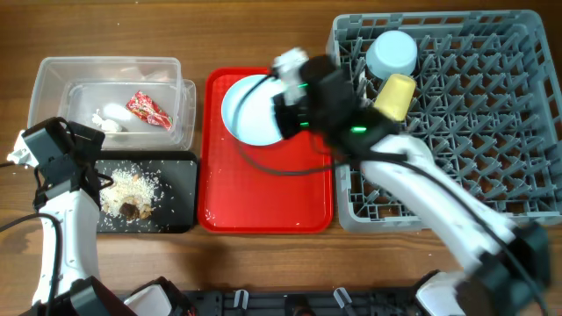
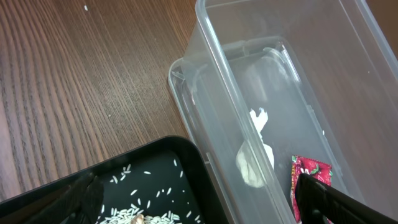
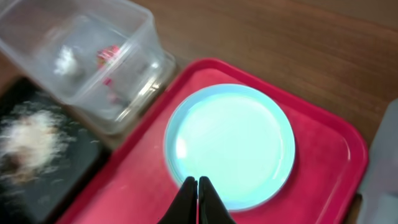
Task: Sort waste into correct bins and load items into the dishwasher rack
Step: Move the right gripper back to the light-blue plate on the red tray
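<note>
We see the right gripper [image 3: 197, 186] clenched over the blue plate [image 3: 230, 143] on the red tray [image 3: 326, 162] (left gripper [image 2: 196, 199] spread wide).

Brown wood-grain tabletop [image 1: 105, 26], evenly lit

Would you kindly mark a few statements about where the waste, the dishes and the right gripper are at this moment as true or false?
1. The light blue plate lies on the red tray. True.
2. The red wrapper is in the black tray. False: it lies in the clear tub, near the white tissue.
3. The yellow cup is in the dishwasher rack. True.
4. The right gripper is wide open. False: its fingers are shut together at the plate's edge.
5. The black tray holds food scraps. True.
</note>
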You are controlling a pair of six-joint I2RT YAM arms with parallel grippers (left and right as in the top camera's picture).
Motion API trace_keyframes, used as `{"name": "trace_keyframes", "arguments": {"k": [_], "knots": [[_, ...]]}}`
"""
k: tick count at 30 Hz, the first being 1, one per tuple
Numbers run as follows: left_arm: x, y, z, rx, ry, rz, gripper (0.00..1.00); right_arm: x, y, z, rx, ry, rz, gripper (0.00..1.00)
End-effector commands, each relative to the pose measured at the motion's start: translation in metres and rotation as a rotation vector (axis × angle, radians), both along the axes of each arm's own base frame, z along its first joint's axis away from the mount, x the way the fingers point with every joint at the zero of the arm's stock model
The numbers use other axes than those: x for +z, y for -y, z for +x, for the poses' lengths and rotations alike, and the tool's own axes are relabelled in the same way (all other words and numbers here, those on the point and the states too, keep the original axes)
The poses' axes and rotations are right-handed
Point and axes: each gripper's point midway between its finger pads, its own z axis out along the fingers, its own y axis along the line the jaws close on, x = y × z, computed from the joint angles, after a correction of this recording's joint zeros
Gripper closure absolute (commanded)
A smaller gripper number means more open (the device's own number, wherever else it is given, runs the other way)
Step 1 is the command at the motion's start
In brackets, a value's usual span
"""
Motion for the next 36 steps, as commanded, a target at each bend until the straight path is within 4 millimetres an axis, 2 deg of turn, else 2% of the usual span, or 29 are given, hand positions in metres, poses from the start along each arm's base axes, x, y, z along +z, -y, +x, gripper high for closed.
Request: {"name": "trace_keyframes", "arguments": {"k": [1, 6, 11, 16, 22, 28, 36], "knots": [[0.009, -0.004, 0.001, -0.002, 0.012, 0.023, 0.0, -0.057, -0.007, 0.027, -0.078, 0.021, -0.122, 0.96], [0.009, -0.004, 0.001, -0.003, 0.012, 0.023, 0.0, -0.114, -0.022, 0.043, -0.07, -0.004, -0.135, 0.96], [0.009, -0.004, 0.001, -0.002, 0.012, 0.023, 0.0, -0.149, -0.04, 0.036, 0.009, -0.073, -0.095, 0.96], [0.009, -0.004, 0.001, -0.003, 0.012, 0.023, 0.0, -0.155, -0.043, 0.025, 0.046, -0.124, -0.088, 0.96], [0.009, -0.004, 0.001, -0.003, 0.012, 0.023, 0.0, -0.172, -0.036, 0.001, 0.06, -0.256, -0.112, 0.96], [0.009, -0.004, 0.001, -0.002, 0.012, 0.023, 0.0, -0.172, -0.047, -0.019, 0.079, -0.38, -0.024, 0.95], [0.009, -0.004, 0.001, -0.003, 0.012, 0.023, 0.0, -0.176, -0.054, -0.064, 0.129, -0.619, 0.047, 0.96]]}}
